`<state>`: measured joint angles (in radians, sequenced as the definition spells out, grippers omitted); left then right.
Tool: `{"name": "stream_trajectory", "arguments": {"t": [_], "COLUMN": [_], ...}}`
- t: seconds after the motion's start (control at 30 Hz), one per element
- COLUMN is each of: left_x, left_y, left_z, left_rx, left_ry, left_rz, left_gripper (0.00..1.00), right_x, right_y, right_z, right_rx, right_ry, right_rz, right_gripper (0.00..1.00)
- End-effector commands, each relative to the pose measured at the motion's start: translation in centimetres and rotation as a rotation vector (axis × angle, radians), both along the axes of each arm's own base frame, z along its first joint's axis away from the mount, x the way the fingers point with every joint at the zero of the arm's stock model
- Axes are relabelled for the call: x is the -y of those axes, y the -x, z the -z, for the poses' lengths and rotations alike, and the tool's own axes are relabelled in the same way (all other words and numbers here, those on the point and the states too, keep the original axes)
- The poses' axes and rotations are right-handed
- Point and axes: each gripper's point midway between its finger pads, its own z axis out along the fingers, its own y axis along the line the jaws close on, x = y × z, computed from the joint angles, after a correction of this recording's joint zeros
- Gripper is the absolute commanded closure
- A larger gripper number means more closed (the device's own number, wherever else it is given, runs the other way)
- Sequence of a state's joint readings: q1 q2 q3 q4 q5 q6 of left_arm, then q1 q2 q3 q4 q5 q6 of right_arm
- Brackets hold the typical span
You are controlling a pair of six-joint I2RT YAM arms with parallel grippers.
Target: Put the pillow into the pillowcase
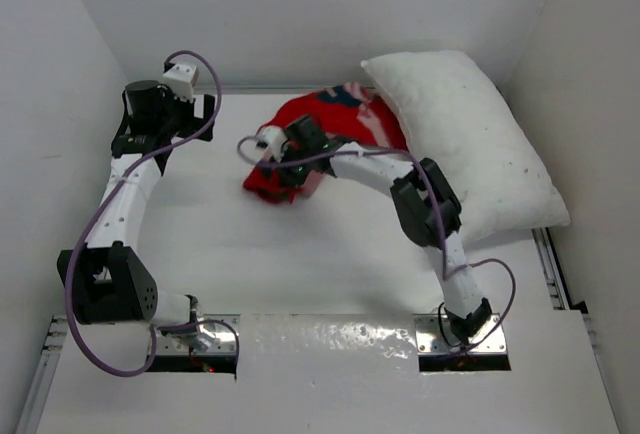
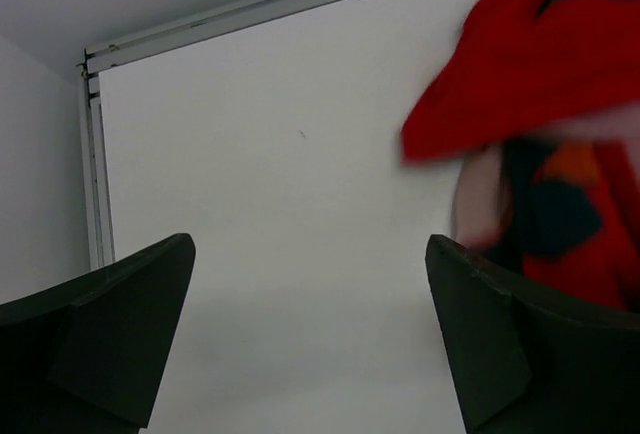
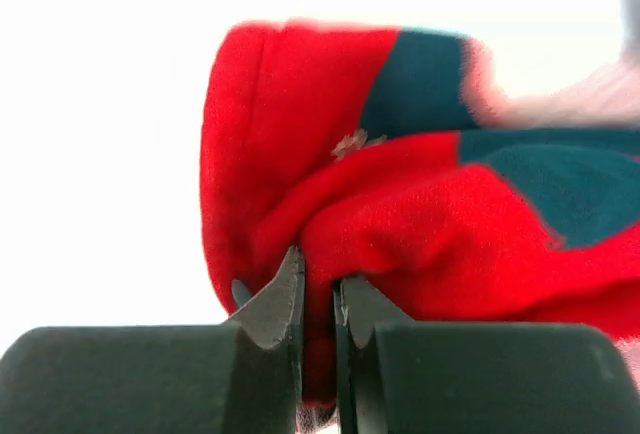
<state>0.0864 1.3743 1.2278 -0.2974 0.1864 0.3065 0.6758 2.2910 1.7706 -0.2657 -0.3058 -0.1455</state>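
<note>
The white pillow (image 1: 470, 144) lies at the back right of the table, its left end resting over the red pillowcase (image 1: 335, 119). The pillowcase is bunched up in the middle of the table. My right gripper (image 1: 283, 166) is shut on a fold of the red cloth near its left end; the right wrist view shows the pillowcase (image 3: 400, 214) pinched between the two fingers (image 3: 275, 309). My left gripper (image 2: 310, 344) stands open at the back left with nothing between its fingers, and the pillowcase (image 2: 540, 94) shows blurred at the right of its view.
White walls close in the table on the left, back and right. A metal rail (image 2: 95, 174) runs along the table's left and back edges. Bare white tabletop (image 1: 230, 244) lies between the two arms.
</note>
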Motion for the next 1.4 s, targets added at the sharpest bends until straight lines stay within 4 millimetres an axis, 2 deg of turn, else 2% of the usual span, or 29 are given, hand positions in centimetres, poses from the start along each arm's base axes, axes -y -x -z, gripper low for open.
{"name": "stream_trajectory", "arguments": {"t": [0.0, 0.03, 0.1, 0.17, 0.2, 0.23, 0.3, 0.4, 0.43, 0.53, 0.57, 0.6, 0.7, 0.77, 0.83, 0.87, 0.9, 0.93, 0.97, 1.0, 1.03, 1.07, 1.13, 1.17, 1.2, 1.23, 1.27, 1.3, 1.37], "left_x": [1.0, 1.3, 4.0, 6.7, 7.9, 8.6, 10.3, 10.2, 9.9, 9.3, 8.6, 8.0, 5.3, 3.7, 3.3, 3.2, 3.3, 3.7, 3.9, 4.2, 4.6, 4.8, 5.5, 5.8, 6.2, 7.2, 7.9, 9.2, 10.7], "left_y": [0.2, 0.3, 1.4, 3.9, 4.5, 5.5, 8.8, 13.6, 15.9, 18.2, 18.4, 18.2, 17.3, 16.8, 16.2, 15.9, 15.7, 15.3, 15.1, 14.8, 14.2, 13.7, 11.7, 10.7, 9.7, 8.0, 6.5, 6.6, 6.4], "left_z": [-1.8, -1.4, 1.0, 4.1, 6.2, 7.7, 12.1, 15.4, 15.8, 16.3, 16.4, 17.1, 18.5, 20.0, 20.9, 20.8, 20.7, 20.2, 19.9, 19.4, 18.5, 17.8, 14.8, 13.3, 11.5, 7.7, 3.9, 1.9, -1.0], "left_rx": [0.052, 0.04, -0.022, -0.14, -0.19, -0.245, -0.426, -0.619, -0.696, -0.731, -0.742, -0.744, -0.784, -0.781, -0.764, -0.758, -0.753, -0.737, -0.726, -0.715, -0.692, -0.671, -0.585, -0.547, -0.498, -0.394, -0.295, -0.246, -0.168], "left_ry": [0.009, 0.0, -0.037, -0.016, -0.054, -0.07, -0.138, -0.161, -0.143, -0.189, -0.246, -0.284, -0.414, -0.491, -0.494, -0.503, -0.489, -0.474, -0.464, -0.45, -0.427, -0.418, -0.407, -0.383, -0.373, -0.353, -0.35, -0.309, -0.278], "left_rz": [0.07, 0.1, 0.316, 0.504, 0.602, 0.664, 0.831, 1.013, 1.059, 1.135, 1.128, 1.102, 0.93, 0.833, 0.751, 0.733, 0.709, 0.709, 0.716, 0.719, 0.699, 0.69, 0.666, 0.632, 0.622, 0.634, 0.632, 0.683, 0.738], "left_gripper": [0.01, 0.01, 0.01, 0.01, 0.01, 0.03, 0.05, 0.13, 0.12, 0.0, 0.0, 0.0, 0.0, 0.0, 0.14, 0.25, 0.49, 0.57, 0.65, 0.89, 1.0, 1.0, 1.0, 1.0, 1.0, 1.0, 1.0, 1.0, 1.0], "right_x": [-3.7, -2.5, 0.7, 4.1, 5.4, 7.6, 10.2, 12.1, 11.8, 10.1, 9.2, 8.3, 5.4, 3.3, 2.5, 2.0, 1.8, 1.7, 1.6, 1.6, 1.3, 1.0, 0.3, 0.2, 0.1, 0.4, 1.2, 2.3, 4.7], "right_y": [14.2, 14.6, 14.4, 12.3, 11.2, 8.0, 6.9, 6.1, 6.0, 5.5, 4.8, 3.9, 1.3, -0.6, -1.3, -1.8, -1.9, -1.4, -1.5, -1.2, -0.9, -0.6, -0.4, -0.6, -1.0, -1.6, -3.1, -3.0, -3.9], "right_z": [-9.5, -9.4, -9.2, -8.5, -9.8, -10.5, -9.4, -6.7, -6.3, -4.5, -4.5, -2.9, -3.5, -2.4, -0.5, 1.1, 2.0, 3.2, 4.4, 4.9, 4.9, 4.8, 3.0, 1.8, -1.3, -3.0, -7.8, -8.9, -13.4], "right_rx": [0.018, 0.008, 0.009, 0.004, 0.026, 0.066, 0.012, 0.026, 0.027, -0.02, -0.045, -0.072, -0.09, -0.087, -0.076, -0.084, -0.09, -0.12, -0.144, -0.169, -0.192, -0.2, -0.201, -0.192, -0.162, -0.161, -0.101, -0.129, -0.087], "right_ry": [-0.127, -0.107, -0.068, -0.035, -0.06, -0.087, -0.103, -0.013, -0.019, -0.073, -0.107, -0.122, -0.241, -0.266, -0.208, -0.184, -0.167, -0.146, -0.134, -0.129, -0.137, -0.144, -0.202, -0.231, -0.287, -0.355, -0.46, -0.509, -0.621], "right_rz": [-0.499, -0.457, -0.334, -0.154, -0.07, 0.066, 0.191, 0.204, 0.194, 0.174, 0.199, 0.227, 0.298, 0.346, 0.403, 0.421, 0.431, 0.435, 0.446, 0.452, 0.44, 0.423, 0.384, 0.384, 0.381, 0.398, 0.414, 0.458, 0.505], "right_gripper": [1.0, 0.58, 0.03, 0.01, 0.01, 0.01, 0.01, 0.01, 0.01, 0.01, 0.01, 0.01, 0.01, 0.01, 0.04, 0.06, 0.09, 0.15, 0.34, 0.44, 0.62, 0.73, 1.0, 1.0, 1.0, 1.0, 1.0, 1.0, 1.0]}}
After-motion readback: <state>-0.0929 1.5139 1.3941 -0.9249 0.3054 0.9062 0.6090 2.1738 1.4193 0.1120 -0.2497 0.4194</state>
